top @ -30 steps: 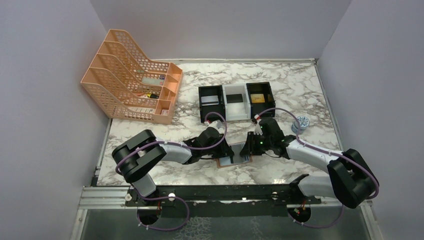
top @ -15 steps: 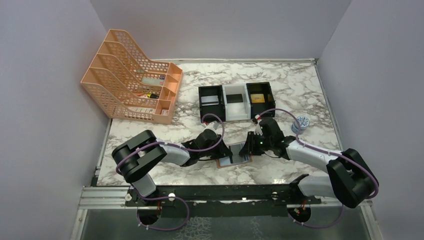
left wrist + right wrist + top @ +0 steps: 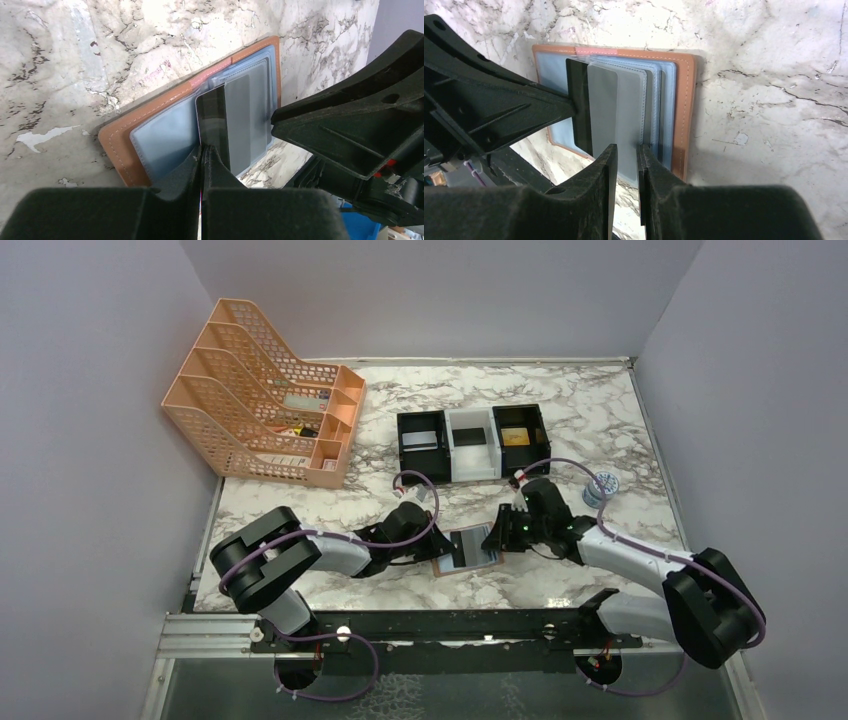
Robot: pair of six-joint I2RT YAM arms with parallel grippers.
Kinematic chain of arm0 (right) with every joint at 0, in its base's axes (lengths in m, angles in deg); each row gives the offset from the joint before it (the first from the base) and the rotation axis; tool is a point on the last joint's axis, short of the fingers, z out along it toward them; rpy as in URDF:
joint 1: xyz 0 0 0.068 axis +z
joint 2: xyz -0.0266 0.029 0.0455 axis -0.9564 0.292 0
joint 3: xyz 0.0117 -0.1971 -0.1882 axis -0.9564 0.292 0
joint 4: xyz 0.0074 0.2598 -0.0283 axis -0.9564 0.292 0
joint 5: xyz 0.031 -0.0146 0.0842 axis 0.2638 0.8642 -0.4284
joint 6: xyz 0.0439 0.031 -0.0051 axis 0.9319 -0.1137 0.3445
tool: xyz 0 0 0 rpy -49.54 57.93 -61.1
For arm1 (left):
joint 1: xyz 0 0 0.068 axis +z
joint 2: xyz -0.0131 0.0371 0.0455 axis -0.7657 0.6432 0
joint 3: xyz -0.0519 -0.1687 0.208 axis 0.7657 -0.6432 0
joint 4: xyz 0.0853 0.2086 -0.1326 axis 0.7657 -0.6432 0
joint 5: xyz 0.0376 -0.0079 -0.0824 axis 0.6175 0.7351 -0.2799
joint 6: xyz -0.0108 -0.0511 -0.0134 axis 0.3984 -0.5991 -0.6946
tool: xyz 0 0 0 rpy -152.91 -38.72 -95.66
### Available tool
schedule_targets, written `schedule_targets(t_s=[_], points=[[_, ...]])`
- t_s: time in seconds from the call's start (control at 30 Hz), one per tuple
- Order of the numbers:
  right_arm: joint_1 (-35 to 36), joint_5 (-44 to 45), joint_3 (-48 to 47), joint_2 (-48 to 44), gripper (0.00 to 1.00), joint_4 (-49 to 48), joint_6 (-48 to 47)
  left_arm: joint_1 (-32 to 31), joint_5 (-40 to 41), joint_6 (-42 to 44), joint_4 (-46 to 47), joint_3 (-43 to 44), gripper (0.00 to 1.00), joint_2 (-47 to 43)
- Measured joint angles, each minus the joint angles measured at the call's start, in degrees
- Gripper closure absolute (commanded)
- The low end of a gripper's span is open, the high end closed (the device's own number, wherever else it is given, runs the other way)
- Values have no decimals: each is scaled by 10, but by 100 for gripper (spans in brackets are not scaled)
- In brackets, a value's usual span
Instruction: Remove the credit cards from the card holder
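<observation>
The tan card holder (image 3: 466,550) lies spread open near the table's front middle, its blue-grey pockets up (image 3: 165,140). A dark grey credit card (image 3: 212,117) sticks partly out of a pocket, and my left gripper (image 3: 205,150) is shut on its near edge. In the top view the left gripper (image 3: 437,546) sits at the holder's left side. My right gripper (image 3: 624,148) is partly open, with a narrow gap, around the pale pocket leaves at the holder's (image 3: 684,100) edge. It sits at the holder's right side (image 3: 497,532). The dark card (image 3: 579,110) reaches toward the left gripper's fingers (image 3: 499,110).
Three small box trays stand behind: black (image 3: 422,462), white (image 3: 472,455), black (image 3: 522,452), a gold card (image 3: 515,436) in the right one. An orange mesh file rack (image 3: 262,405) fills the back left. A small blue-white round thing (image 3: 603,485) lies at right.
My left gripper has closed on the dark card and drawn back a little to the left. The holder now shows more of its open face. The right gripper's opening is unchanged.
</observation>
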Motion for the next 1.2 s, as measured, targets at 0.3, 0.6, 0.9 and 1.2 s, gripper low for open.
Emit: schedule_targets(t_s=[0.3,0.6,0.9,1.2], points=[[0,-49,0,-43,75,-8,-22,0,0,0,0,1,99,1],[0,-99,-12,70,75,-44,-19,0,-1,1,0,2,84,2],[0,-95,-20,83,75,-52,-16,0,-7,2,6,9,71,8],[0,-101,-10,87,75,-76,5,6,-25,-10,39,14,70,34]])
